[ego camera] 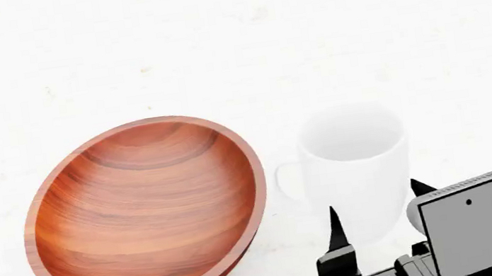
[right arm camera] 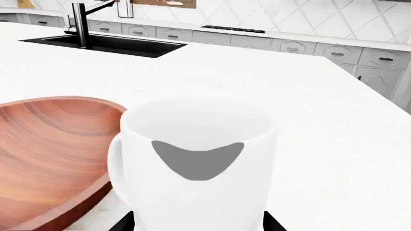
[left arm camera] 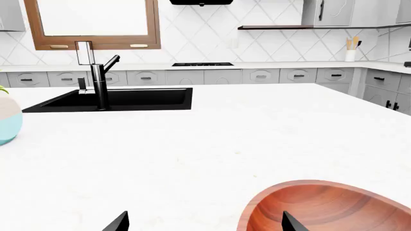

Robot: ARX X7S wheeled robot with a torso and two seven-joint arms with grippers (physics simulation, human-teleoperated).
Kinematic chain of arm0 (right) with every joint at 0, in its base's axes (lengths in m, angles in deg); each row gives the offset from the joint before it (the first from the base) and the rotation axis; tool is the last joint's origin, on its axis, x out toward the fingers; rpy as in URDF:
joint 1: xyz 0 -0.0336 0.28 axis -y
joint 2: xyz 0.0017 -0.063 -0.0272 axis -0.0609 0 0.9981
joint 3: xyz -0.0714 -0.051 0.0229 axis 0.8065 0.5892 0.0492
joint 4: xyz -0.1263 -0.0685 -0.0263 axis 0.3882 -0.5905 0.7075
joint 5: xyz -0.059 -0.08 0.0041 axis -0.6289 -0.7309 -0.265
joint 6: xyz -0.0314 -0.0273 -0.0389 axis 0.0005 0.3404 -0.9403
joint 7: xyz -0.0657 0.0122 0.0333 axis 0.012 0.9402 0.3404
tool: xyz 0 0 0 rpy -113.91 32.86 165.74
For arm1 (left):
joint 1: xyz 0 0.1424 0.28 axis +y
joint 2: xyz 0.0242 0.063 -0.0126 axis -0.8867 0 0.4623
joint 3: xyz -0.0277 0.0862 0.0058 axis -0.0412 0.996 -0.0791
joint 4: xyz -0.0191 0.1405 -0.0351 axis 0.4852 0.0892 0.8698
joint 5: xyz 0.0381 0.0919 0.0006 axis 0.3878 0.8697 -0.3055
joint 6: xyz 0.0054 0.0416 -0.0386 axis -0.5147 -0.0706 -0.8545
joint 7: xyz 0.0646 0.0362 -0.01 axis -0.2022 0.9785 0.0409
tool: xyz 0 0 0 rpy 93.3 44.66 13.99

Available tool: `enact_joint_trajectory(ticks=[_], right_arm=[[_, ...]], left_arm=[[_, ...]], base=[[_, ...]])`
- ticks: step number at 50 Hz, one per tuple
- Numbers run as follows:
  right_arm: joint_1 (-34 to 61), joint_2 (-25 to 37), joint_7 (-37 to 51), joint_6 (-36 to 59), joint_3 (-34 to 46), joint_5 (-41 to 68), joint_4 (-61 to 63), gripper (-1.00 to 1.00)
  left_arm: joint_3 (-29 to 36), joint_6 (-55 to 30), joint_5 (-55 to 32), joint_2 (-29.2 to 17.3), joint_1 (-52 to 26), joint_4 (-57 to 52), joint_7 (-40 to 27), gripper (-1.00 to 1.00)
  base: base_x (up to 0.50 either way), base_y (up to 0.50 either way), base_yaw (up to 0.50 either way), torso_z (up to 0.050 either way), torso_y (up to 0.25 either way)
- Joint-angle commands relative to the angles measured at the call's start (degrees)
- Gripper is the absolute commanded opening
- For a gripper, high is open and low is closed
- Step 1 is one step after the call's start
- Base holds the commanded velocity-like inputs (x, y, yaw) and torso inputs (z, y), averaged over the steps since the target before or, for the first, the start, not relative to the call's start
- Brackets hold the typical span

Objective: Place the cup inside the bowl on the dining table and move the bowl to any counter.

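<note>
One wooden bowl (ego camera: 147,215) is sitting left of centre in the head view, and one white cup (ego camera: 357,166) is standing just to its right, both on one white counter (ego camera: 308,30). In the left wrist view, one black sink (left arm camera: 119,100) with one faucet (left arm camera: 99,79) is showing at upper left, and one striped vase (left arm camera: 7,118) is peeking in at the left edge.

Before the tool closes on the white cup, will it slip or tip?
The cup looks glossy, so it may slip. It seems rigid, likely fragile ceramic. It stands upright beside the bowl, so it is unlikely to roll; its narrower base might tip.
</note>
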Motion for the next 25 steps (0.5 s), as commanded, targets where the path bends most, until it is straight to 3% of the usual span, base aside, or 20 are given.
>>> enact_joint_trajectory(ticks=[1, 13, 25], right_arm=[[11.21, -0.29, 0.26, 5.58, 1.74, 0.51, 1.04, -1.00], [23.25, -3.67, -1.88, 3.96, 10.14, -0.67, -8.04, -1.00], [31.18, -9.54, -6.75, 0.07, 19.17, -1.29, -19.14, -1.00]], left_arm=[[-1.61, 0.57, -0.05, -0.47, 0.67, 0.56, 0.69, 1.00], [0.08, 1.44, 1.02, -0.12, 0.03, 1.87, -0.51, 1.00], [-2.57, 0.59, -0.30, -1.47, 0.81, 1.16, -0.01, 1.00]], base=[[0.00, 0.00, 0.00, 0.000, 0.000], [0.00, 0.00, 0.00, 0.000, 0.000], [0.00, 0.00, 0.00, 0.000, 0.000]])
